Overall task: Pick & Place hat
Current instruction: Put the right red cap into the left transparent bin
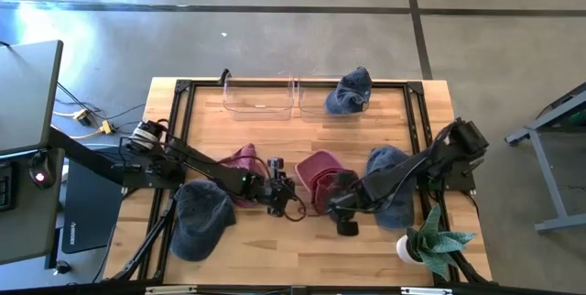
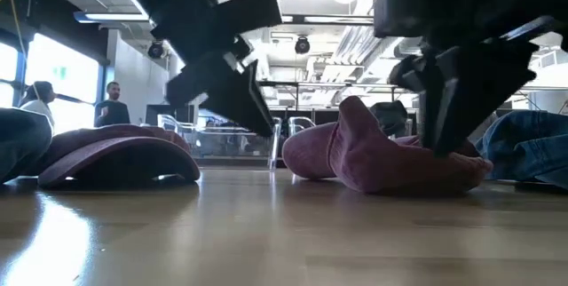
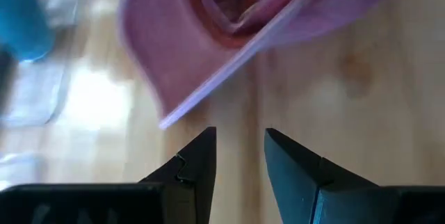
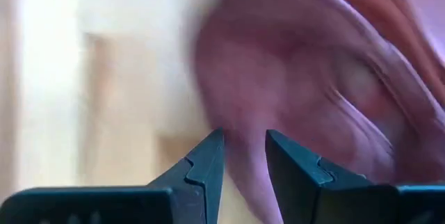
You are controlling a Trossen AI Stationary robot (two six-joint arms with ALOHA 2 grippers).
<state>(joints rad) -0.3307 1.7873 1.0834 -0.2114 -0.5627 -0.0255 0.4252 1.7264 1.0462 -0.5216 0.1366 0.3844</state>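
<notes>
A pink hat (image 1: 319, 174) lies crumpled at the table's middle, its underside facing up in the left wrist view (image 3: 229, 36). My left gripper (image 1: 293, 202) hovers open just left of it, slanting down, with bare wood between its fingers (image 3: 240, 137). My right gripper (image 1: 343, 213) comes down steeply at the hat's near right side (image 2: 444, 135), open, with the pink cloth (image 4: 313, 78) just beyond its fingertips (image 4: 245, 137). A maroon hat (image 1: 240, 167) lies left of the middle. My right gripper stands over the pink hat's near right part (image 2: 426, 157), pointing steeply down. Nothing shows between its fingers. Whether the fingertips touch the cloth I cannot tell.
A dark grey cap (image 1: 201, 217) lies near left, a blue denim cap (image 1: 389, 180) right of the pink hat. Another denim cap (image 1: 350, 92) sits in one of two clear bins (image 1: 261, 101) at the far edge. A potted plant (image 1: 430, 240) stands near right.
</notes>
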